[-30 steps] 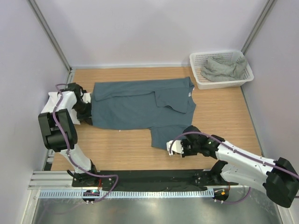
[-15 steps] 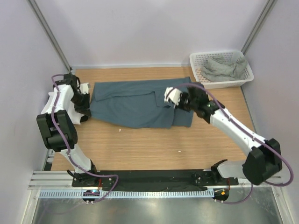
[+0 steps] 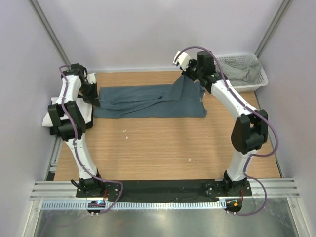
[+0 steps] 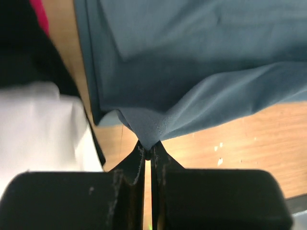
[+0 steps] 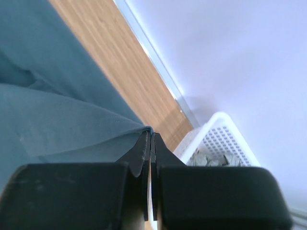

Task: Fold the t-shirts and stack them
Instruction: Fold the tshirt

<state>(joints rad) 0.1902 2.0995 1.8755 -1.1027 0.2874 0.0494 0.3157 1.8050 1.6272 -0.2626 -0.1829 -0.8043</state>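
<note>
A slate-blue t-shirt [image 3: 148, 101] lies as a long, narrow band across the far half of a wooden bench [image 3: 163, 148], its near edge running fairly straight from left to right. The left claw [image 4: 148, 152] is clenched on a pinch of cloth at the shirt's left end. The right claw [image 5: 150, 137] is clenched on a flap of the shirt, short of its right end, and lifts it into a small peak near the back wall [image 3: 148, 34]. Bare wood with a few pale specks stretches from the shirt's near edge to the metal rail [image 3: 163, 185] at the arms' bases. In the far right corner a white mesh basket [image 3: 259, 80] holds a crumpled grey-green t-shirt [image 3: 239, 71], just beside the right arm. At the left edge a white t-shirt [image 4: 43, 124] and a black t-shirt [image 4: 24, 62] lie just beside the blue shirt's left end, partly hidden by the left arm. Pale lilac walls close in the bench at the back and both sides. A second ago the blue shirt was spread wider, with a flap reaching toward the near edge in the right claw. That flap has now been carried to the far side, and the left claw has moved farther back.
</note>
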